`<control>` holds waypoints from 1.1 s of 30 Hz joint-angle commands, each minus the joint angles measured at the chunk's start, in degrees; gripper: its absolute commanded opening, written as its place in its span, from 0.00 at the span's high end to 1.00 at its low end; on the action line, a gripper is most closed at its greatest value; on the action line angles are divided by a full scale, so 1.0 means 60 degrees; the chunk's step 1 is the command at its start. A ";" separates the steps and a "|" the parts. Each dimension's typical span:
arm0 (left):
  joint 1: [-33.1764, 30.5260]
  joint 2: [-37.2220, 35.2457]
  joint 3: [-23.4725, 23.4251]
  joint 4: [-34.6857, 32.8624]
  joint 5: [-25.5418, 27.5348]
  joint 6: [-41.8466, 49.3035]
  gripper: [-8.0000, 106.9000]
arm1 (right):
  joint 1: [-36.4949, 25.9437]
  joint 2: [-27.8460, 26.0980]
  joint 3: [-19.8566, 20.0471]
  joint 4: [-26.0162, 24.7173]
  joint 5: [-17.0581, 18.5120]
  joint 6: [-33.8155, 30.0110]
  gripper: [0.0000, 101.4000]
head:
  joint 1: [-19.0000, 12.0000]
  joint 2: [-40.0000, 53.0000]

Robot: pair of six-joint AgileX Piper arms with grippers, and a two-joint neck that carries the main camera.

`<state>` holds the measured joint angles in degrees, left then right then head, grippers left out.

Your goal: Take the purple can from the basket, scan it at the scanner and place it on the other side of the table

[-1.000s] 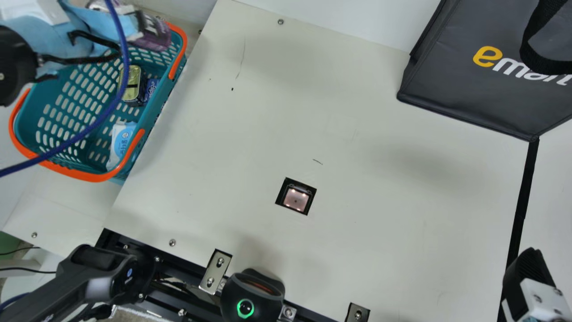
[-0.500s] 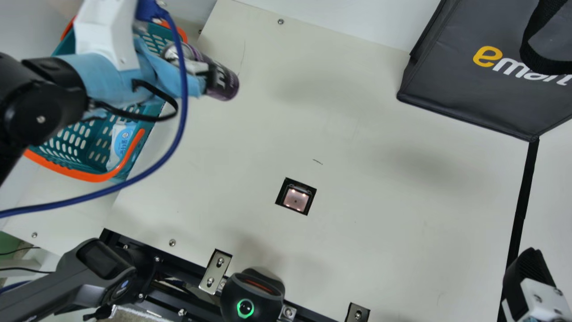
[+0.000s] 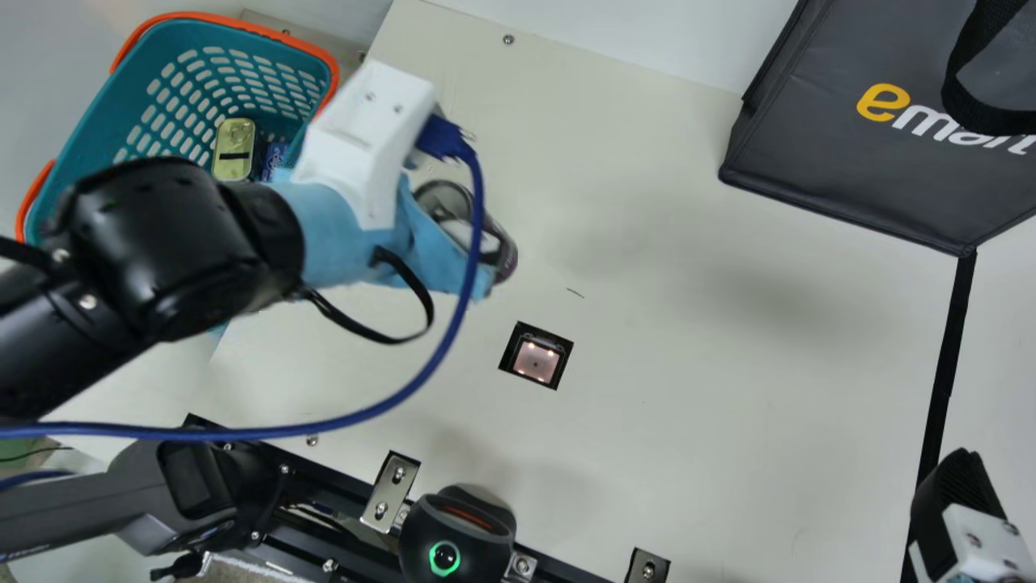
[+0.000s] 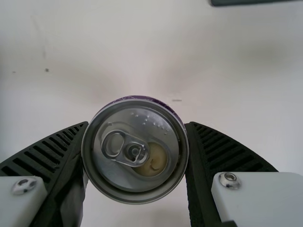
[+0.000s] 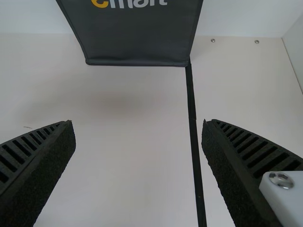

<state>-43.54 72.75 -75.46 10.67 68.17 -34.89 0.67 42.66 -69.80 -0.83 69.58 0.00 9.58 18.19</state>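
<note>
The left gripper [image 3: 477, 243] has its two black ribbed fingers pressed against opposite sides of a purple metal drinks can [image 3: 507, 261], parted by about the can's width and gripping it close to the silver lid. In the left wrist view the lid, with its pull tab, faces the camera. The can is over the cream table [image 3: 688, 364], between the basket and the scanner; its base is well clear of the surface. A light blue covering [image 3: 324, 231] wraps the arm behind the white wrist mount [image 3: 364, 134], and a thick blue cable [image 3: 356, 413] loops from there past the can. Near the can, a square scanner window [image 3: 535, 360] with a black border and small lights sits in the tabletop. On the other side of the left gripper is the teal plastic basket [image 3: 101, 121] with orange handles, holding a gold-topped tin [image 3: 235, 150] beside a dark blue packet [image 3: 273, 158]. Near the table's edge is a rounded black device [image 3: 453, 542] with a green ring light. Well apart from the can, the right gripper [image 3: 957, 486] has its fingers spread wide with nothing between them, beside a black strip [image 3: 943, 380] running along the table to a corner of a dark grey fabric bag [image 3: 834, 138].
</note>
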 commanded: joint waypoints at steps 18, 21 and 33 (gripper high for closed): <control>-0.2253 0.1560 0.0113 0.0341 0.0289 -0.1825 1.00 | 0.0000 0.0000 0.0000 0.0000 -0.0013 0.0000 0.06 | -0.0276 0.0038; -0.2329 0.1675 0.0199 0.0336 0.0289 -0.1937 1.00 | 0.0000 0.0000 0.0000 0.0000 -0.0004 0.0000 0.06 | -0.0276 0.0038; -0.2524 0.1980 0.0394 0.0161 0.0289 -0.2255 1.00 | 0.0000 0.0000 0.0000 0.0000 -0.0004 0.0000 0.06 | -0.0276 0.0038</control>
<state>-58.63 84.56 -73.16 11.75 69.89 -48.32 0.67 42.66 -69.80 -0.83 69.56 0.00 9.58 18.28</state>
